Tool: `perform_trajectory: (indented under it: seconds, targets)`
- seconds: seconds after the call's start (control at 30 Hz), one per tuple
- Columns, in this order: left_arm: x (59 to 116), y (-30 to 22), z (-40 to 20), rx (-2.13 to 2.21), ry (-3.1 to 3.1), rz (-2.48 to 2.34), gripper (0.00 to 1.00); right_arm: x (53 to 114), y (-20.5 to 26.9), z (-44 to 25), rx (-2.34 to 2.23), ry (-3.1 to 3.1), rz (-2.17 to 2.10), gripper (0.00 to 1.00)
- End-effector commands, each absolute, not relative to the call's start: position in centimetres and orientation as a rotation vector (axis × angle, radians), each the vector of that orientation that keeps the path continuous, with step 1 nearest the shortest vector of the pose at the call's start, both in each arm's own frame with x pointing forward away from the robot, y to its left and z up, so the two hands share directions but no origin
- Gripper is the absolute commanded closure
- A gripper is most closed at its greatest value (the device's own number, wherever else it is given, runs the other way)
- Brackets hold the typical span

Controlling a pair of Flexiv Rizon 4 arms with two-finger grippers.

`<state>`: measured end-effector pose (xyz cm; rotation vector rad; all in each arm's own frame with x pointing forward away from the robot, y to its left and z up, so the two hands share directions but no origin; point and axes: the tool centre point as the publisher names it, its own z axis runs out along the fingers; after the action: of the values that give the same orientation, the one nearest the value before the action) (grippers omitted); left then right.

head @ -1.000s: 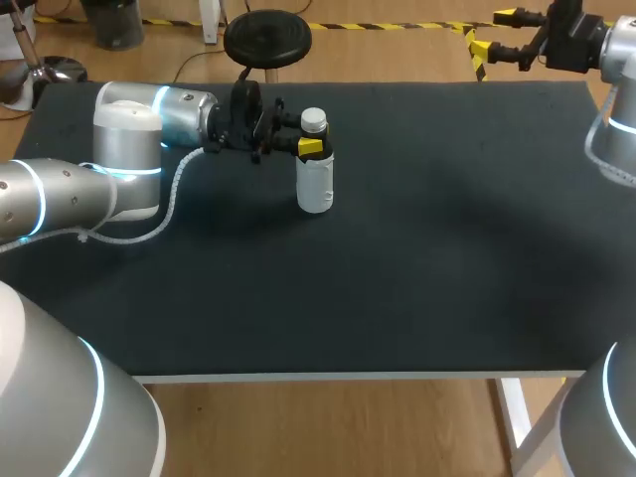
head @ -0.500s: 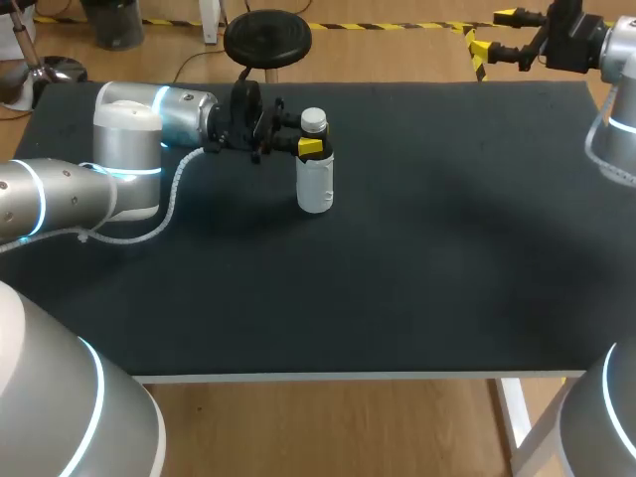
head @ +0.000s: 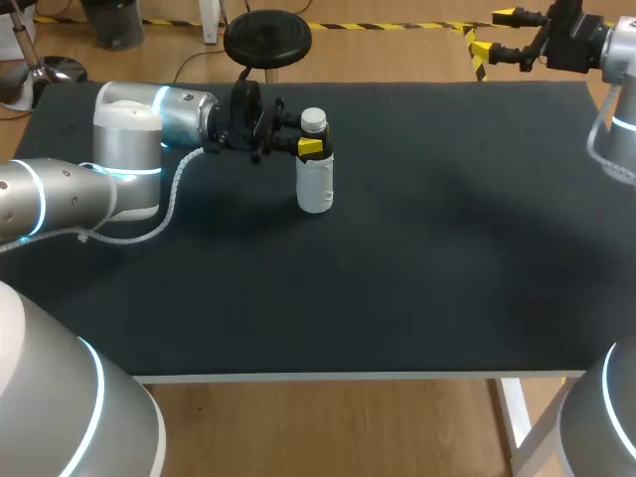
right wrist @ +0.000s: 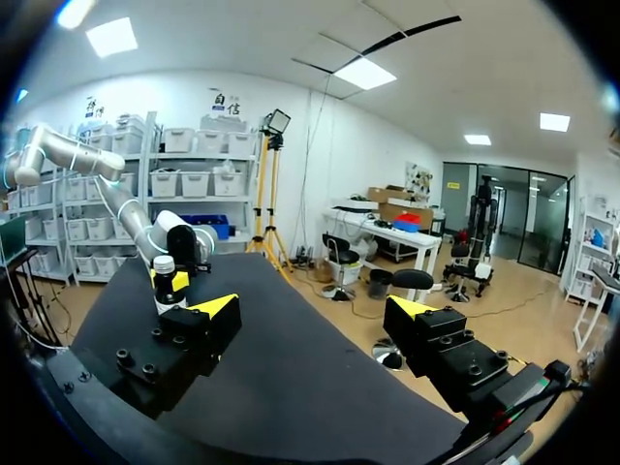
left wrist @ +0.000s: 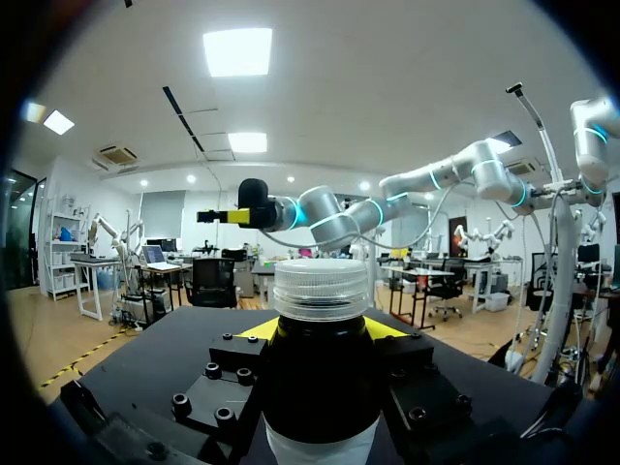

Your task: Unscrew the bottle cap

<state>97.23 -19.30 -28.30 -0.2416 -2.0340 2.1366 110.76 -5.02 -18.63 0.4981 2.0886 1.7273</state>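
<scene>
A small black plastic bottle (head: 315,184) with a white label stands upright near the far edge of the black table (head: 447,258), about midway between left and right. The left gripper (head: 312,145) is closed on its shoulder from both sides, just below the ribbed cap (head: 313,120). The right gripper (head: 494,32) hangs spread wide and empty over the table's far right corner, well apart from the bottle. The bottle looks light and thin-walled, likely to tip or spin if twisted unbraced. Its smooth body may slip, while the cap's ridges offer the surest purchase. The cap, standing clear above the clamp, seems the place to grasp, from above.
</scene>
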Motion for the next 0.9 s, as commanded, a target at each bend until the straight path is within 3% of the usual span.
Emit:
perform_trajectory:
  seconds: [0.03,0.9]
  targets:
    - [97.27,-19.32,-28.41,-0.245,-2.032,2.141,1.0,111.39,-5.44,-18.82,0.44,2.124,1.758,0.0]
    - [97.27,-19.32,-28.41,-0.245,-2.032,2.141,1.0,111.45,-5.44,-18.83,0.416,2.148,1.782,0.0]
